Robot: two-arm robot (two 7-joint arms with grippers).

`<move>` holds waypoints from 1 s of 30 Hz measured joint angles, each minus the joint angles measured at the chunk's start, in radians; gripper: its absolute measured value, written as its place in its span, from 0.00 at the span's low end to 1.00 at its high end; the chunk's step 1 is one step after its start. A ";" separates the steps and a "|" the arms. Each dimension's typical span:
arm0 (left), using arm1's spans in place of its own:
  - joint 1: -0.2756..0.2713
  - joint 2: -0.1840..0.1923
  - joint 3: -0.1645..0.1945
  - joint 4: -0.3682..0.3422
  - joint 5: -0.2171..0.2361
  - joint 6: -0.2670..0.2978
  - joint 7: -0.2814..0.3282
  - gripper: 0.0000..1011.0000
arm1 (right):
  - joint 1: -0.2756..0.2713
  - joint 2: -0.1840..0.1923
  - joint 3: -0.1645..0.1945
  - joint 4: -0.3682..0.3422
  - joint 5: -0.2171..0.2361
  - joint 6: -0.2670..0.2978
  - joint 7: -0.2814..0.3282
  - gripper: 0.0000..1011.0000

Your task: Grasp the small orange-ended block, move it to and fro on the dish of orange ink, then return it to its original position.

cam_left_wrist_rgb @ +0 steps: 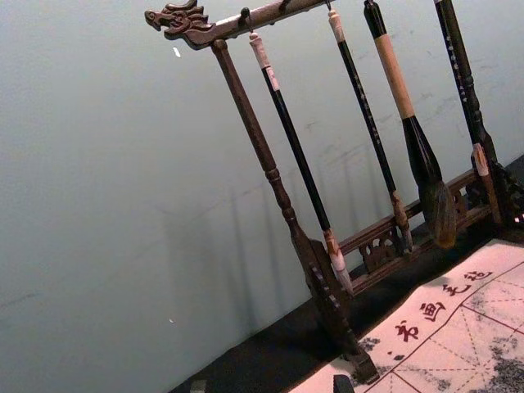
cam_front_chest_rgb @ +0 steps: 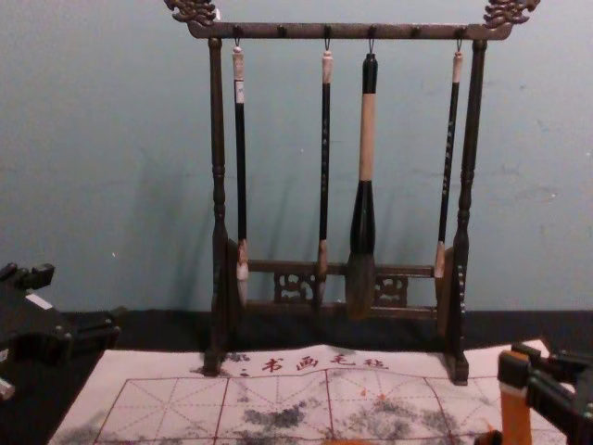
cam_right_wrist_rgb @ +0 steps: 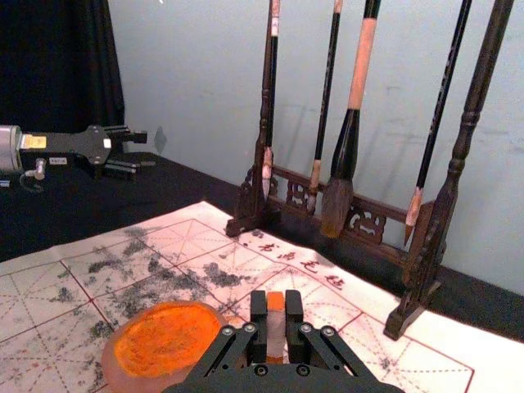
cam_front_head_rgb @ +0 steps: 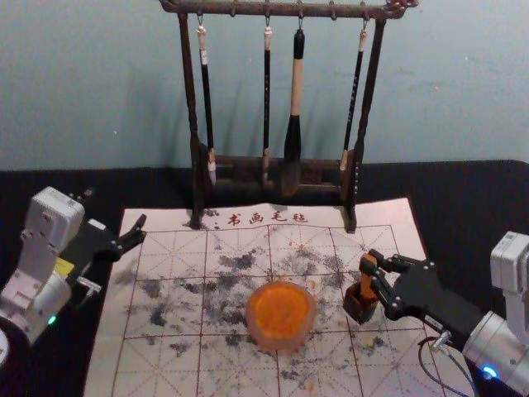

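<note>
The orange-ended block (cam_front_head_rgb: 367,284) is upright at the right of the mat, its lower end at a small dark holder (cam_front_head_rgb: 359,307); I cannot tell whether it is inside. My right gripper (cam_front_head_rgb: 372,269) is shut on its upper part. In the right wrist view the block (cam_right_wrist_rgb: 276,326) is pinched between the fingertips of the right gripper (cam_right_wrist_rgb: 276,318), and the chest view has the block (cam_front_chest_rgb: 516,416) at lower right. The dish of orange ink (cam_front_head_rgb: 281,314) lies left of the holder. My left gripper (cam_front_head_rgb: 139,232) is parked open beyond the mat's left edge.
A wooden rack (cam_front_head_rgb: 192,99) with several hanging brushes stands behind the ink-stained mat (cam_front_head_rgb: 169,351). The mat lies on a black-covered table (cam_front_head_rgb: 463,198), with a wall close behind the rack.
</note>
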 joint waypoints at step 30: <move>0.000 0.000 0.000 0.000 0.000 0.000 0.000 0.99 | 0.023 -0.001 -0.025 0.023 0.003 0.049 0.001 0.08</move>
